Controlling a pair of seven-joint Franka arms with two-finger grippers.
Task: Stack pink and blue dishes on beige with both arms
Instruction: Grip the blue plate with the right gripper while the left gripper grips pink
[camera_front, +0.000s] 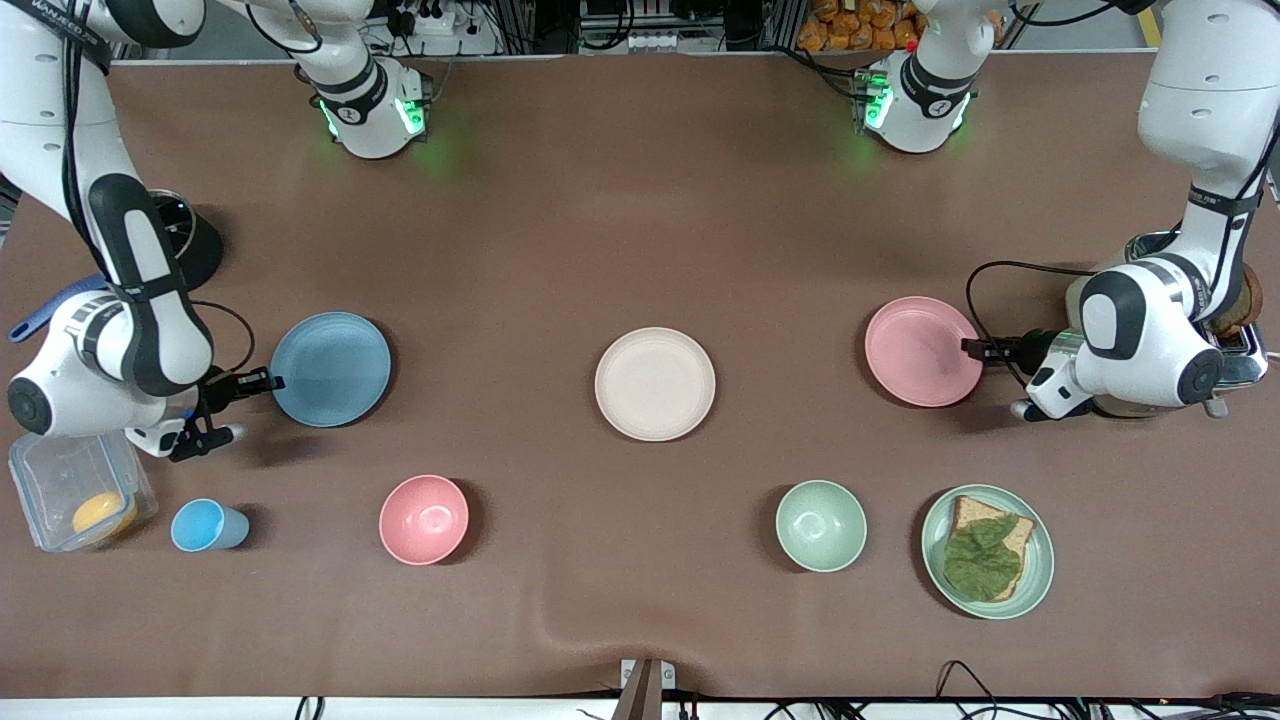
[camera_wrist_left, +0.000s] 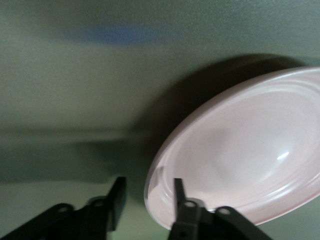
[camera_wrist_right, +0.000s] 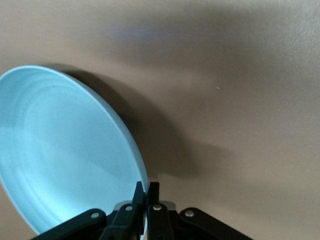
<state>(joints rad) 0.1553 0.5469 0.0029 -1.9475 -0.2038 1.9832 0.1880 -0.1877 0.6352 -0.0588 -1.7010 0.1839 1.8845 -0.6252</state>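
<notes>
The right gripper (camera_front: 268, 380) is pinching the blue plate (camera_front: 330, 369) by its rim while the left gripper (camera_front: 972, 348), fingers apart, is straddling the pink plate (camera_front: 922, 351)'s rim, the beige plate (camera_front: 655, 384) lying between them.

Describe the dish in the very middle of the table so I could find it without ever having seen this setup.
Start at the brown table and go to its centre, midway between the two arms' ends. There lies the beige plate, flat, round and bare, with the blue plate and the pink plate out to either side. It alone is cream-coloured, and no gripper is at its rim.
</notes>
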